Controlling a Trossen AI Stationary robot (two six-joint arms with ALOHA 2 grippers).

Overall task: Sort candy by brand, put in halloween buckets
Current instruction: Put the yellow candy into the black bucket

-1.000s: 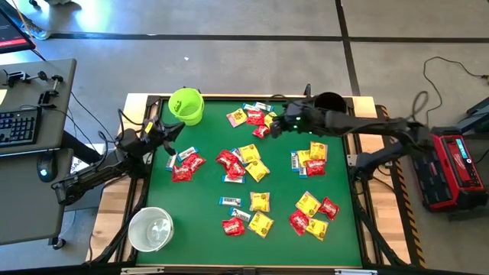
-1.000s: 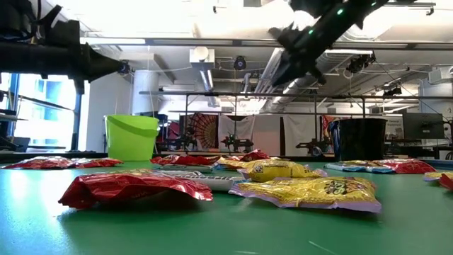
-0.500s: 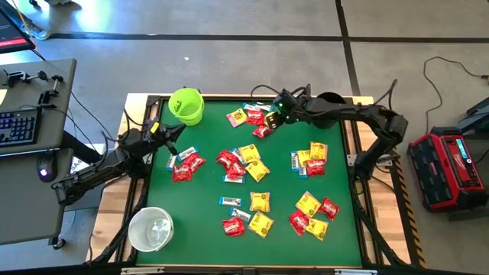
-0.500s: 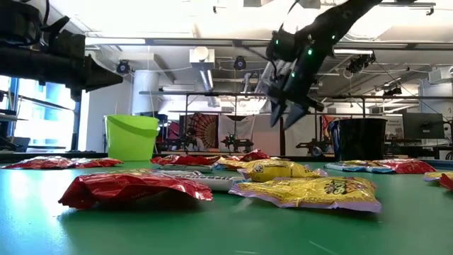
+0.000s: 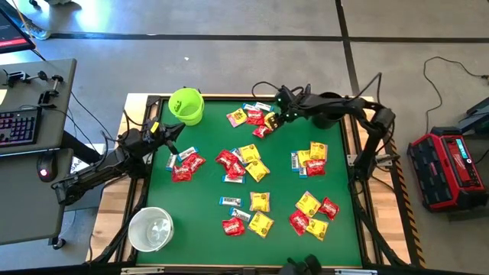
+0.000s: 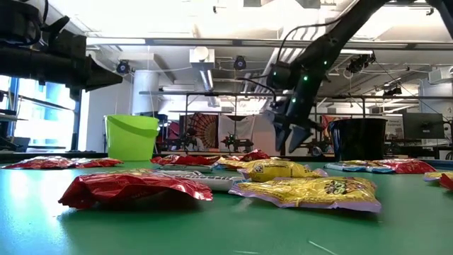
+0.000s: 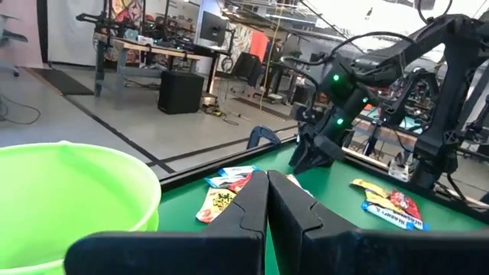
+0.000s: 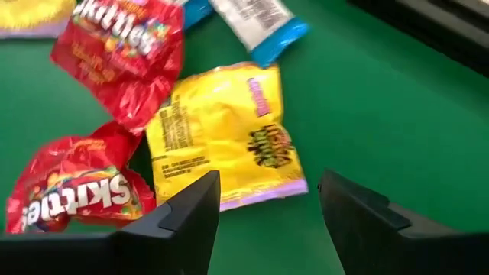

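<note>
Right gripper (image 5: 278, 109) is at the far side of the worktop (image 5: 206, 191), just left of the black bucket (image 5: 330, 101), over the far candy cluster. We see its fingers (image 8: 191, 221) spread wide with nothing between them. In the right wrist view a yellow packet (image 8: 218, 134) lies flat on the green just ahead of the fingers, roughly centred on the gap; two red packets (image 8: 122, 46) sit beside it and a white-and-blue bar (image 8: 260, 23) lies beyond. No contact that we can see. In the low view the gripper (image 6: 289, 134) hangs above the surface, tips pointing down.

Left gripper (image 5: 170, 131) waits at the left edge, near the green bucket (image 5: 186, 105); its fingers (image 7: 260, 206) are pressed together, empty.

The rest of the candy is spread over the left, middle and right of the worktop in loose groups: red and yellow packets plus a few bars. White bucket (image 5: 150, 229) stands at the near left corner. We cannot tell what is in the buckets.

Versus a second ago: the right fingers were closed and higher up, and they have since opened and come down toward the far cluster; the arm has folded back, elbow now nearer the right edge. Left arm and candy layout look unchanged.
</note>
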